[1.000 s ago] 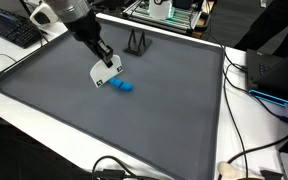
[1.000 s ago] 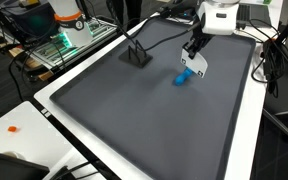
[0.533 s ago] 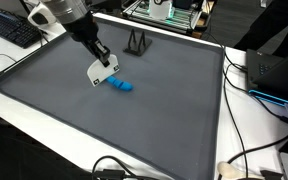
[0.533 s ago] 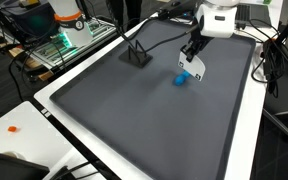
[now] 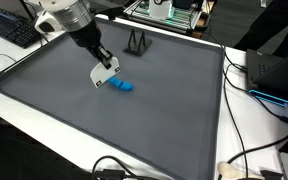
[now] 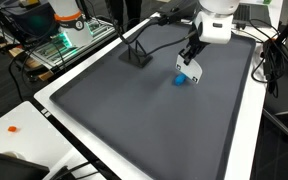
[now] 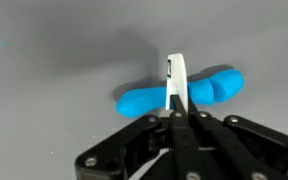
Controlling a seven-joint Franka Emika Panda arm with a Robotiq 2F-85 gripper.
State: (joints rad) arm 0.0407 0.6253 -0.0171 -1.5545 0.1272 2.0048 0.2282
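Observation:
My gripper (image 5: 103,62) is shut on a thin white flat piece (image 5: 102,73) and holds it just over the dark grey mat (image 5: 134,125). A small blue elongated object (image 5: 122,87) lies on the mat right beside the white piece. Both exterior views show this; in the second one the gripper (image 6: 191,58) hangs over the blue object (image 6: 181,78). In the wrist view the white piece (image 7: 177,78) stands edge-on between my closed fingers (image 7: 177,112). The blue object (image 7: 144,100) lies crosswise behind it. I cannot tell whether the two touch.
A small black stand (image 5: 136,42) sits at the far end of the mat, also in an exterior view (image 6: 136,55). A white table border surrounds the mat. A keyboard (image 5: 9,30) and cables (image 5: 246,150) lie off the mat. A tiny orange item (image 6: 14,128) lies on a separate white table.
The arm has shifted only slightly, carrying the white piece a little. The blue object has not moved.

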